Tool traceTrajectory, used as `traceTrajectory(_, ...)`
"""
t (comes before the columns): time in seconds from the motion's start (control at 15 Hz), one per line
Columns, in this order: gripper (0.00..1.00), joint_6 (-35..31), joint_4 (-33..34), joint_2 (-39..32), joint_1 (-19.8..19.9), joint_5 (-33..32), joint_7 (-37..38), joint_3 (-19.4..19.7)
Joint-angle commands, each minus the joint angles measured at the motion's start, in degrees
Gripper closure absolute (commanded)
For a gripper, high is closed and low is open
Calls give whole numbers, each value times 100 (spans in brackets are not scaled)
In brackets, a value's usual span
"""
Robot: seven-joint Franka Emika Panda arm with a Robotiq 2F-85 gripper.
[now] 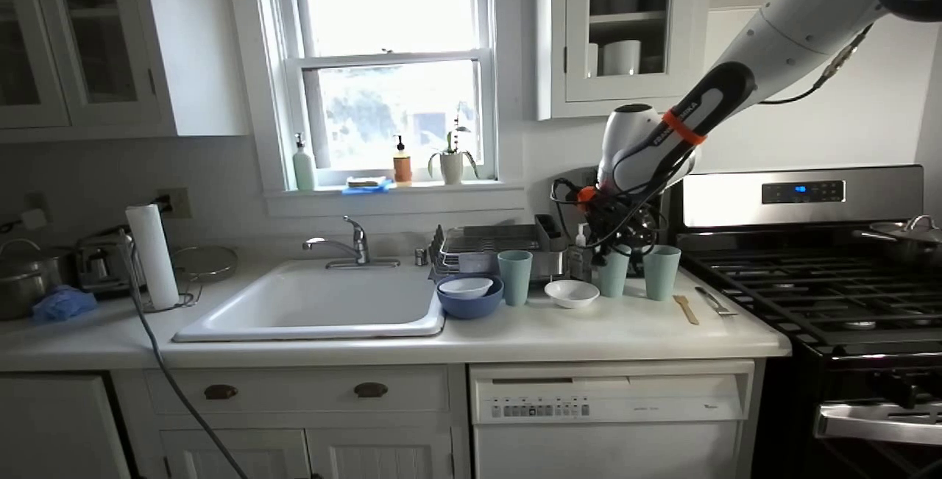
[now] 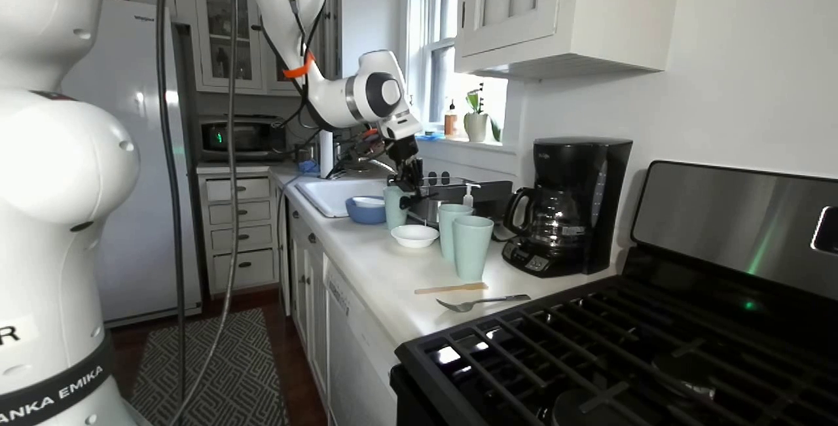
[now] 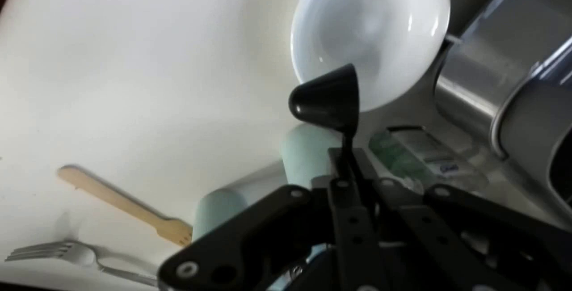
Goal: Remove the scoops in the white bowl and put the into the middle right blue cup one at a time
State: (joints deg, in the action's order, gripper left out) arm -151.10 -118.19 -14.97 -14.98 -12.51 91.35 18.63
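Gripper (image 3: 351, 161): as we look down, closed on a black scoop (image 3: 328, 99);
White bowl (image 3: 368, 27): lower, rim partly behind the scoop.

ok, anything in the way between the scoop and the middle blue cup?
Nothing visible stands between the black scoop, held by the pincer, and the middle blue cup, which is partly hidden in the wrist view. The right cup stands beyond, not between.
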Motion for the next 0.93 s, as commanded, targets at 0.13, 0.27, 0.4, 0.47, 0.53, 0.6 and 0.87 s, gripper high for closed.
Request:
traceTrajectory(0.13, 99, 663, -73, 511, 252, -1860, 1909, 109)
traceTrajectory(0.27, 99, 1043, -22, 569, 410, -2358, 2508, 6)
traceTrajectory(0.4, 99, 1381, 41, 563, 530, -2888, 3203, -95)
traceTrajectory(0.47, 99, 1544, 67, 559, 598, -3103, 3526, -170)
traceTrajectory(0.53, 99, 1711, 113, 530, 654, -3347, 3912, -230)
traceTrajectory(0.6, 99, 1876, 143, 513, 723, -3476, 4142, -315)
traceTrajectory(0.87, 99, 2332, 305, 324, 939, -3852, 4958, -632)
